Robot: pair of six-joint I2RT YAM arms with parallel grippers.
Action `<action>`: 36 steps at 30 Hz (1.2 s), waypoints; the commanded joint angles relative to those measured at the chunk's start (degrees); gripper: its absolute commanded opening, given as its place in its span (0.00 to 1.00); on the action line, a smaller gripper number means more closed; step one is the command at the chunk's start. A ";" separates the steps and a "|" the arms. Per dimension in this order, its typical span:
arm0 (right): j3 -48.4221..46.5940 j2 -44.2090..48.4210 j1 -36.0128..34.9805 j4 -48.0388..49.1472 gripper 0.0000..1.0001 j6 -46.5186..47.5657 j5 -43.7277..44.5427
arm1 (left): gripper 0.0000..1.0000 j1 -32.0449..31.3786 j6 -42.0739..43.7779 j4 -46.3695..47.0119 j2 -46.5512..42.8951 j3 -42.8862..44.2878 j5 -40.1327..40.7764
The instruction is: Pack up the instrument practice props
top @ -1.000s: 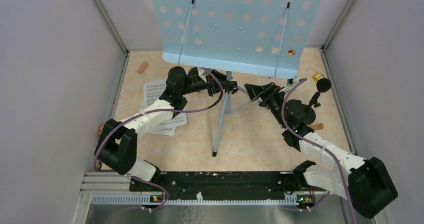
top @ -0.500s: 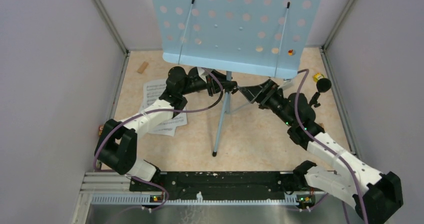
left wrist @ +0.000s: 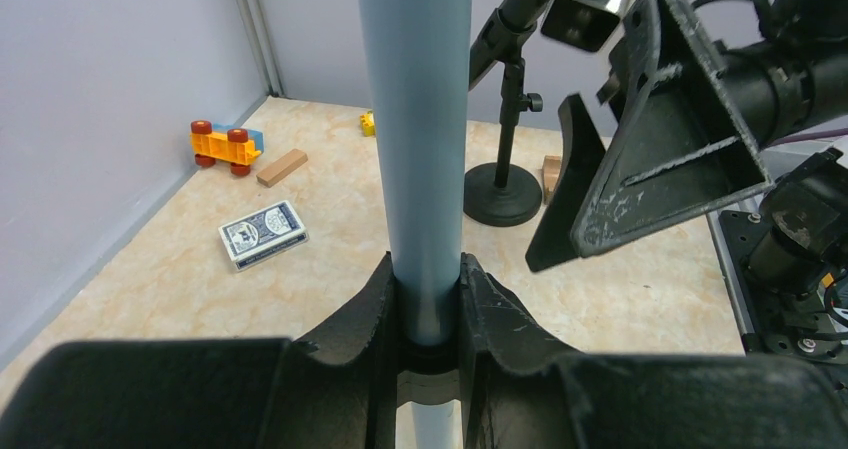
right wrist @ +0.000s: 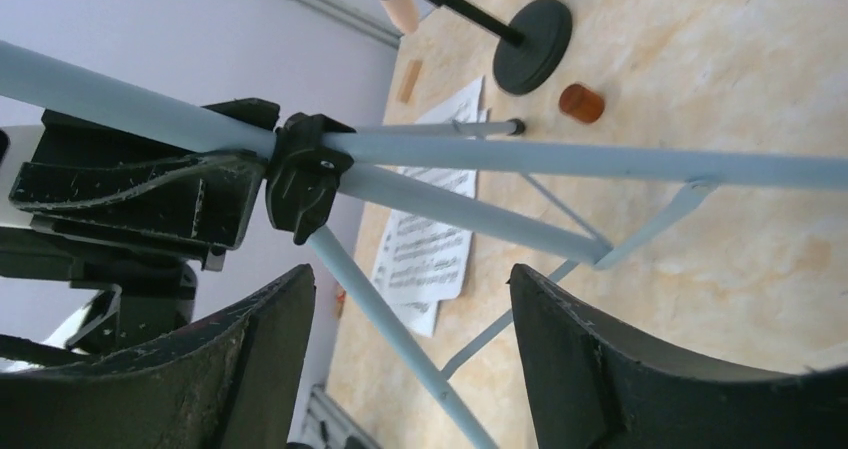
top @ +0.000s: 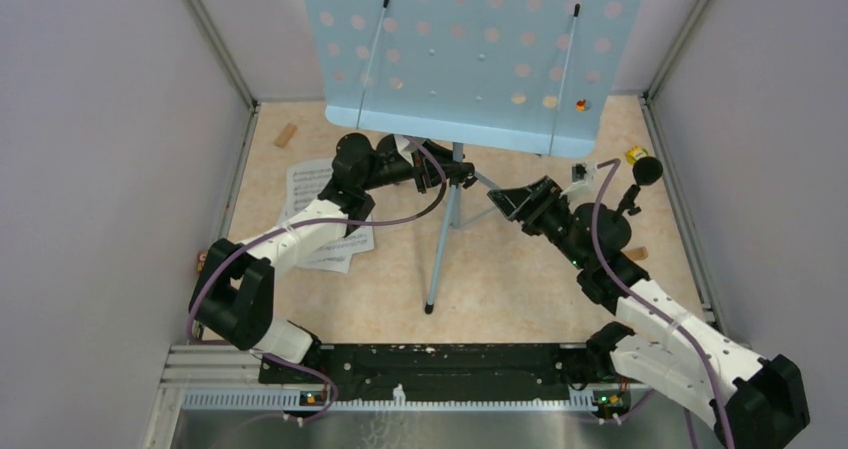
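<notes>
The light-blue perforated music rack (top: 470, 49) stands mid-table on grey tripod legs (top: 440, 249). My left gripper (top: 445, 174) is shut on the rack's pole (left wrist: 418, 149), just under the desk. My right gripper (top: 512, 197) is open, just right of the pole, its fingers (right wrist: 590, 369) either side of a tripod leg (right wrist: 400, 319) but apart from it. White sheet-music pages (top: 320, 219) lie at the left under my left arm. A black microphone (top: 646, 169) sits in a black round-based holder (top: 606, 231) at the right. A second holder (right wrist: 533, 29) with a beige microphone (right wrist: 402, 9) shows in the right wrist view.
A small wooden block (top: 286, 135) lies at the back left, another (top: 636, 254) by the right holder. A yellow toy (top: 633, 154) is at the back right. A blue-patterned card box (left wrist: 263, 234) and a yellow toy car (left wrist: 222, 145) lie behind the rack. Grey walls close three sides.
My right arm has shifted: its gripper swung in toward the rack's pole, then drew back a little to the right and toward the front. My left gripper has stayed shut on the pole.
</notes>
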State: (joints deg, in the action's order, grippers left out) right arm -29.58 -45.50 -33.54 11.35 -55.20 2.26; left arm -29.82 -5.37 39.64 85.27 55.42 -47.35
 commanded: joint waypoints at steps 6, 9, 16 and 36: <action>3.42 -8.32 -0.11 27.36 0.66 -24.00 -9.43 | 0.00 -0.54 3.74 -5.54 1.97 0.58 1.12; 3.60 -12.01 -0.11 34.04 0.60 -28.50 -11.04 | 0.00 -0.50 3.78 -5.58 1.91 0.63 1.15; 1.39 -17.38 -0.08 35.99 0.51 -28.56 -11.36 | 0.00 -0.51 3.53 -5.59 1.69 0.66 0.85; -1.01 -23.10 -0.11 38.78 0.17 -22.10 -11.93 | 0.00 -0.57 3.36 -5.62 1.78 0.83 0.41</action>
State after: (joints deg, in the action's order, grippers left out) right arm -27.53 -68.14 -33.54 47.16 -81.08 -9.08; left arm -29.82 -5.21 38.85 85.27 55.81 -47.57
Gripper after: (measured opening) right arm 0.215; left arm 0.261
